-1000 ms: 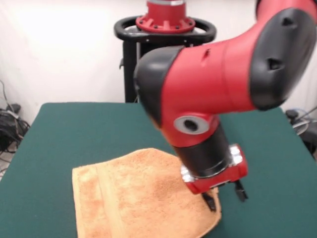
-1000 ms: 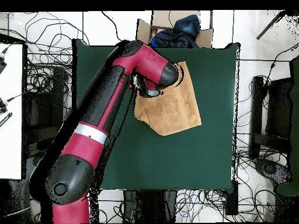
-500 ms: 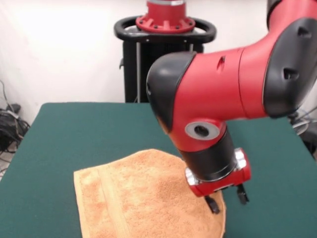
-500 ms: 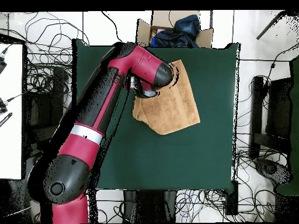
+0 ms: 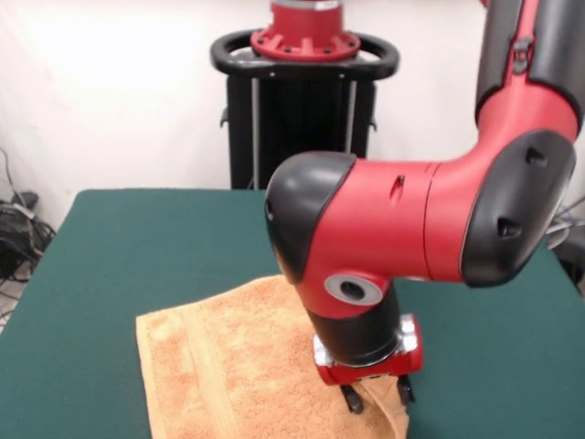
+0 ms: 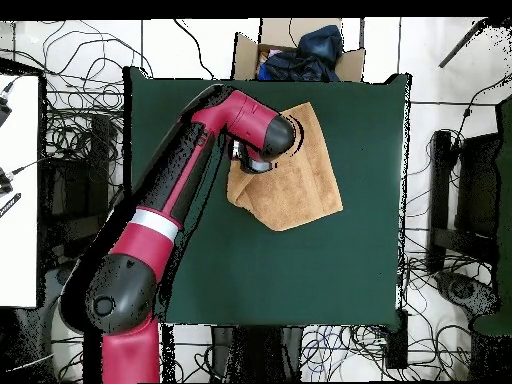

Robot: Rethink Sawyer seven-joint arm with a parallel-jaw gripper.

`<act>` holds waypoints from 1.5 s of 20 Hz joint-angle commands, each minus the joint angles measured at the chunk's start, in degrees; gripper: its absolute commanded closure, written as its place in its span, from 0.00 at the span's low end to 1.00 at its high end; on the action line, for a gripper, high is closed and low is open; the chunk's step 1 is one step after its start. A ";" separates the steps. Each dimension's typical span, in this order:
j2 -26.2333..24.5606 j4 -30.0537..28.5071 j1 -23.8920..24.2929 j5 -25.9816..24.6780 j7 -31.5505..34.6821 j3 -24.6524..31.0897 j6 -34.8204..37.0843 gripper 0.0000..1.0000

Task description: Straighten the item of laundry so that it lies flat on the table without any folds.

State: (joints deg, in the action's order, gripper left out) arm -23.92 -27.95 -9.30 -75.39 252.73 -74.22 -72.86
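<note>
**Towel parked low in the frame, claw spread over it**

In the front view the peach towel is seen on the green table, lower centre of the frame, running off the bottom edge. A woven border band is visible down its left side. The gripper is held over the towel's right edge, its two fingers spread apart with nothing pinched. From overhead, the towel is found upper centre, partly covered by the arm.
</note>
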 commanded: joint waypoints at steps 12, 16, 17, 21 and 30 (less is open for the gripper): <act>-0.03 -0.56 -0.10 12.23 17.99 -6.55 -1.36 0.00; 0.03 -2.41 -0.27 16.28 18.61 -11.12 -5.05 0.00; 0.03 -3.27 -0.47 17.62 18.87 -12.57 -6.15 0.00; 0.14 -5.68 -0.80 21.97 19.77 -17.52 -10.44 0.00; 1.12 -9.85 -0.69 27.53 21.99 -24.91 -19.05 0.00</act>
State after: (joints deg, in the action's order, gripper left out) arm -24.41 -35.83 -9.63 -54.82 254.91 -92.73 -85.04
